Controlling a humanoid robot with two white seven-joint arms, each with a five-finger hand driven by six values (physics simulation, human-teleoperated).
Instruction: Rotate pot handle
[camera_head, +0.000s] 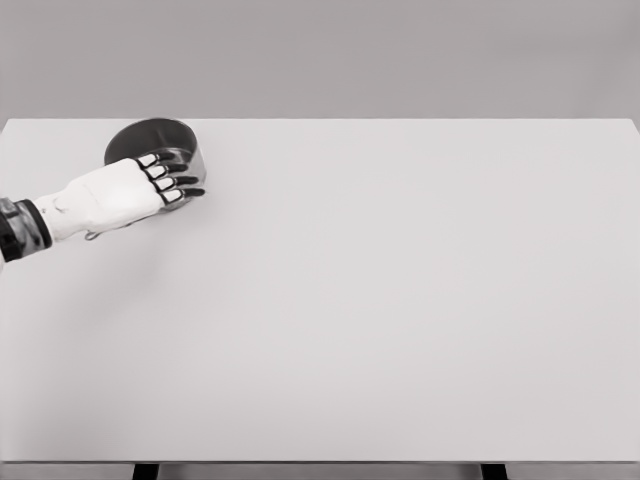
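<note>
A dark metal pot (150, 138) stands at the far left of the white table (380, 300), near its back edge. My left hand (176, 176) comes in from the left edge and lies over the pot's near side. Its fingers (165, 170) are stretched out and slightly spread, their dark tips against the pot's front wall, and they grasp nothing that I can see. The pot's handle is hidden, probably under the hand. A small grey bit (92, 236) peeks out below the palm; I cannot tell whether it is the thumb or the handle's end. The right arm is out of view.
The white table fills most of the view, with its front edge near the bottom of the picture. Behind it is a plain grey wall (400, 50). Two dark table legs (146, 471) show at the bottom edge.
</note>
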